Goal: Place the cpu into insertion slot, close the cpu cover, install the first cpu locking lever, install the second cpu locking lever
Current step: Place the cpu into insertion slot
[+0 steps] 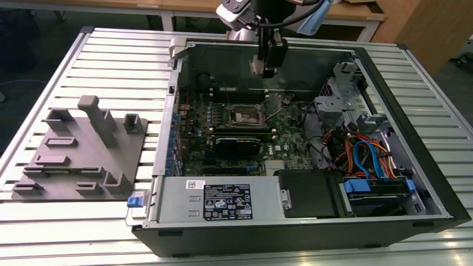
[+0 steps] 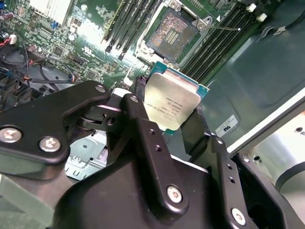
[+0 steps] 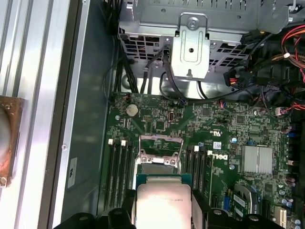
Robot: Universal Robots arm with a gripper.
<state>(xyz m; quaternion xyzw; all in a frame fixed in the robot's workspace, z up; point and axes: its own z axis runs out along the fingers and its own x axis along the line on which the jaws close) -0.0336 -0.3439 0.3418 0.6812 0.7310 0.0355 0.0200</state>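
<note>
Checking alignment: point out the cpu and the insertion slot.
cpu (image 2: 172, 102): second wrist view, middle of its silver top.
insertion slot (image 2: 172, 34): second wrist view, its dark centre.

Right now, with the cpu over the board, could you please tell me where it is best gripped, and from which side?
By two opposite thin edges, coming from above, as the gripper holds the cpu now. It is a thin flat square, so pinching the edges probably leaves its faces clear for the insertion slot.
</note>
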